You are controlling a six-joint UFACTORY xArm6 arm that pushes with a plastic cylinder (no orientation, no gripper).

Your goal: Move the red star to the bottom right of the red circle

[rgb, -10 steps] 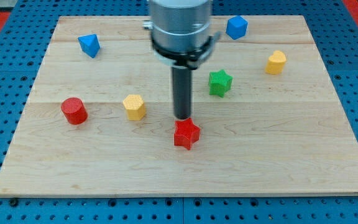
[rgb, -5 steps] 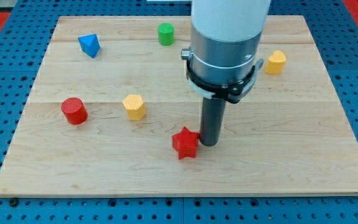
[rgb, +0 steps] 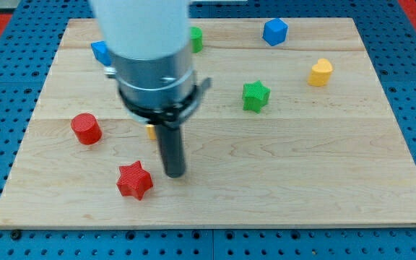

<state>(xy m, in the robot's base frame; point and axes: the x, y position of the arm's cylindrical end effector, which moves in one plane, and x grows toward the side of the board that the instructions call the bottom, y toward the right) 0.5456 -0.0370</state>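
The red star (rgb: pixel 135 180) lies near the board's bottom edge, left of centre. The red circle (rgb: pixel 86 128) stands up and to the left of it, near the board's left edge. My tip (rgb: pixel 175 173) rests on the board just right of the red star, a small gap between them. The star is below and to the right of the circle.
A green star (rgb: pixel 255 95) lies right of centre. A yellow block (rgb: pixel 321 72) and a blue block (rgb: pixel 274 31) sit at the top right. A blue block (rgb: pixel 100 50), a green block (rgb: pixel 195 39) and a yellow block (rgb: pixel 151 131) are partly hidden behind the arm.
My tip went round to the star's right side and swept left, pushing the red star leftward and slightly down. The star now lies lower right of the red circle.
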